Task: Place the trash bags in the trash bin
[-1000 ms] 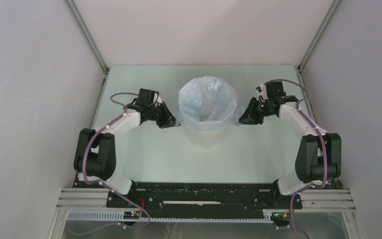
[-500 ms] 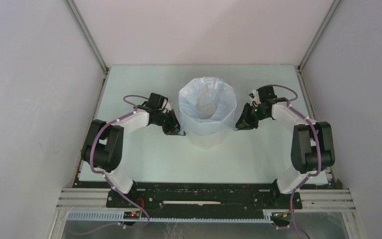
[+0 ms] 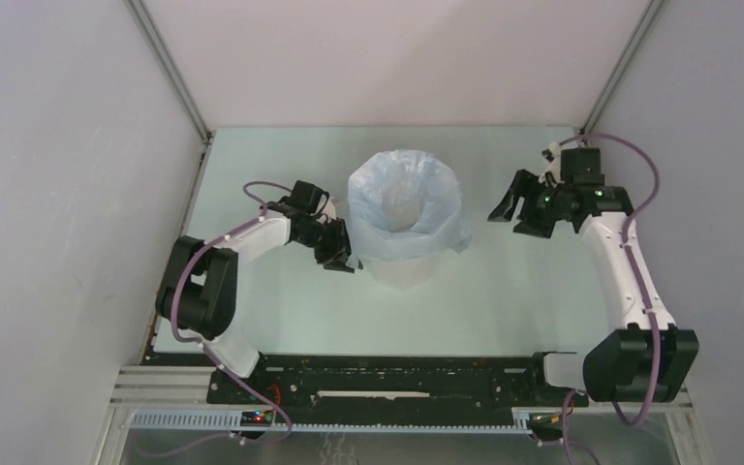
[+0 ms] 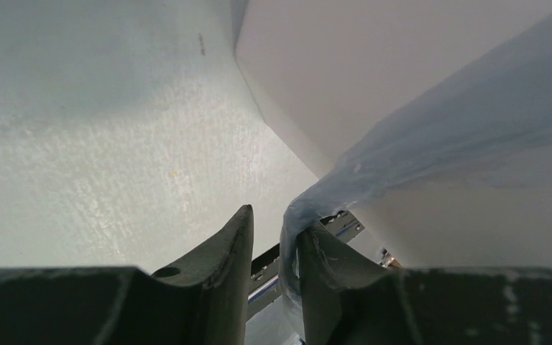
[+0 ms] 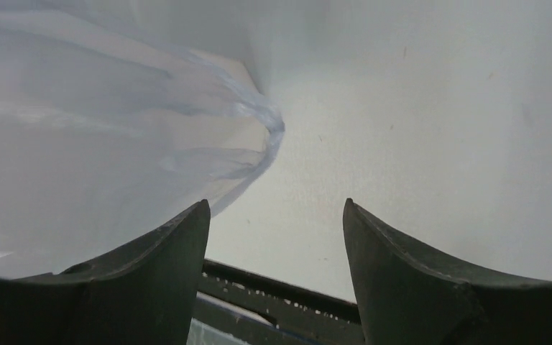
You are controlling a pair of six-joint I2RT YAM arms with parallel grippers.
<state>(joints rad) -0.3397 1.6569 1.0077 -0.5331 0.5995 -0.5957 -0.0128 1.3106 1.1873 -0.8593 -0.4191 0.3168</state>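
The pale blue trash bag [image 3: 407,184] lines the white faceted trash bin [image 3: 402,271], its edge folded down over the rim all round. My left gripper [image 3: 346,254] is low against the bin's left side. In the left wrist view its jaws [image 4: 277,219] stand slightly open, and a fold of the bag [image 4: 438,136] still lies against the inner face of the right finger [image 4: 330,287], beside the bin wall [image 4: 309,86]. My right gripper [image 3: 506,208] hangs open to the right of the bin, apart from the bag. Its wrist view shows nothing between the jaws [image 5: 275,203], with the bag [image 5: 115,129] at the left.
The pale green table [image 3: 504,291] is walled by grey panels on three sides. The arms' black base rail [image 3: 397,378] runs along the near edge. The right arm's purple cable [image 3: 639,165] loops near the back right corner.
The right gripper opened, let go of the bag's edge and drew back to the right, away from the bin. The left jaws parted a little. The bag's rim fold dropped lower around the bin.
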